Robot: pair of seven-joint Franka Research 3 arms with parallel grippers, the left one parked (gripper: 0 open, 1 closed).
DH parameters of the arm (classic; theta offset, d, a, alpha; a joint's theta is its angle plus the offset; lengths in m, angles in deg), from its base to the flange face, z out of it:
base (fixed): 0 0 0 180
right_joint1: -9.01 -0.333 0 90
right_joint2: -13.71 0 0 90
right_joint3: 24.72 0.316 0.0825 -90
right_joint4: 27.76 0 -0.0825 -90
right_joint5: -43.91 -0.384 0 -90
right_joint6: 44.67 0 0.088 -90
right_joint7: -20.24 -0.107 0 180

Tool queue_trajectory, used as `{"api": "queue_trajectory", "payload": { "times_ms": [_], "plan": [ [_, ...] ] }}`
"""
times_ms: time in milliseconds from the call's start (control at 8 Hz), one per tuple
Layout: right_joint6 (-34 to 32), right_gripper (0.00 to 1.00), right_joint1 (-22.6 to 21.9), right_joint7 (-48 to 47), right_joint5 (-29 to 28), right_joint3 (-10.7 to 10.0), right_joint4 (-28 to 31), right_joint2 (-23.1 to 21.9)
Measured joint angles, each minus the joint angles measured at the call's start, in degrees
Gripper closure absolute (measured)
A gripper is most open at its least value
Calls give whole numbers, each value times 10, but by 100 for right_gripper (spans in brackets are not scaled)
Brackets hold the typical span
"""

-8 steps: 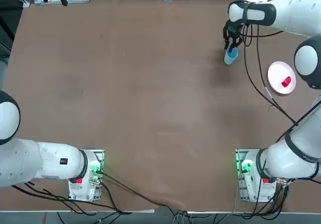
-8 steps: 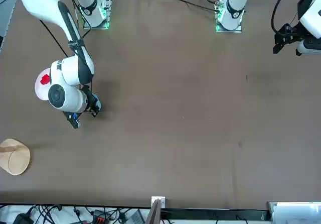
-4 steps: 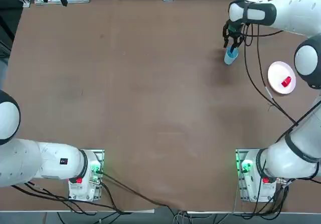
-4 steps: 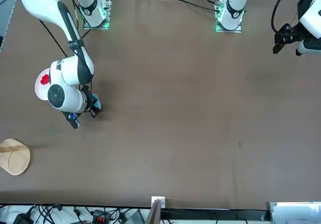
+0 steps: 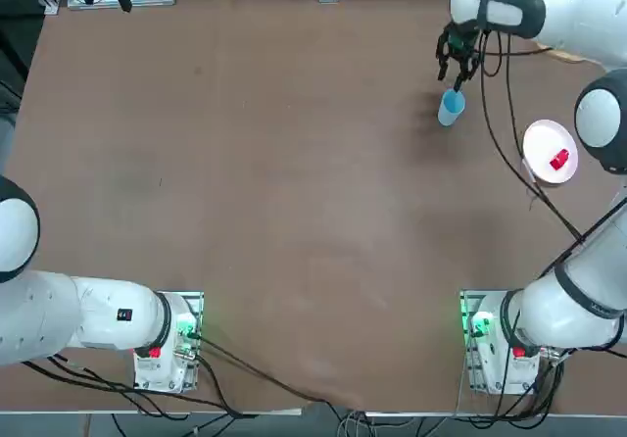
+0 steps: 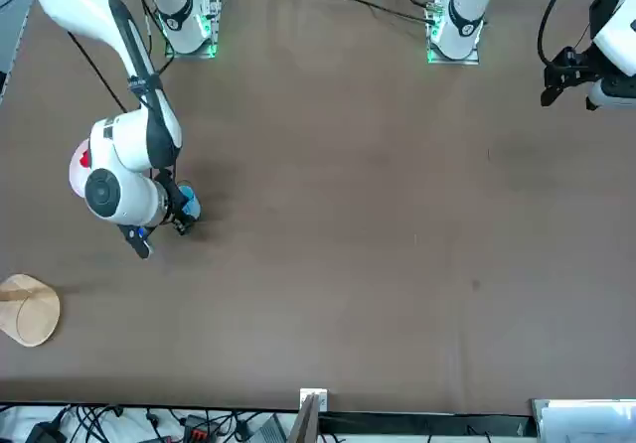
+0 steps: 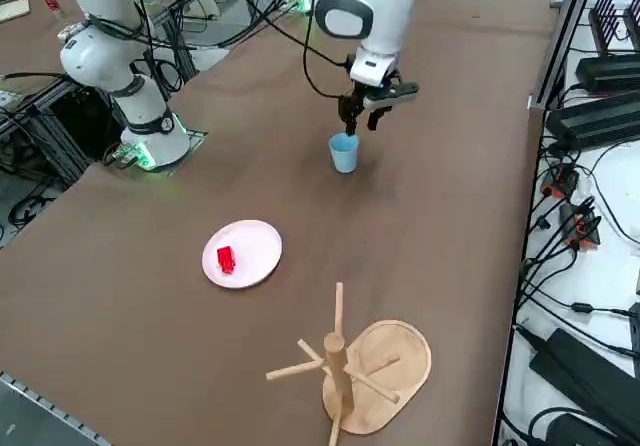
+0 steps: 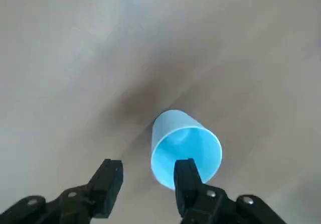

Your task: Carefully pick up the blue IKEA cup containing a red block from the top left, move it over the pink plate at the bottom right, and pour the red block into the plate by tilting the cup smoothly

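Blue IKEA cup (image 8: 184,148) upright, red block (image 7: 226,259) on pink plate (image 7: 259,243)

You have bare brown tabletop (image 5: 274,182) everywhere; only the small light-blue plastic cup (image 5: 451,107) stands at one o'clock, pale round plate (image 5: 549,150) at two, plus a wooden mug tree.

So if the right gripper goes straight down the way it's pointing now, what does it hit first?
Probably the blue cup. The right gripper hangs open above it, one jaw over the rim, the other over bare table. Depth is hard to judge.

Front view — pink plate (image 6: 76,168) mostly behind arm.
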Motion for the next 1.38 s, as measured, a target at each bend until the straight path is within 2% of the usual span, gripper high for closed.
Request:
{"api": "queue_trajectory", "payload": {
  "times_ms": [375, 500, 625, 875, 1375],
  "plan": [
    [-47, 22, -6, -1, 0, 1, -53, -15],
    [-48, 4, -6, -1, 0, 1, -60, -18],
    [-48, 0, -7, 4, 0, 1, -65, -22],
    [-48, 0, -6, 52, 1, 1, -88, -25],
    [-52, 0, 0, 262, 44, -7, -105, -27]
  ]
}}
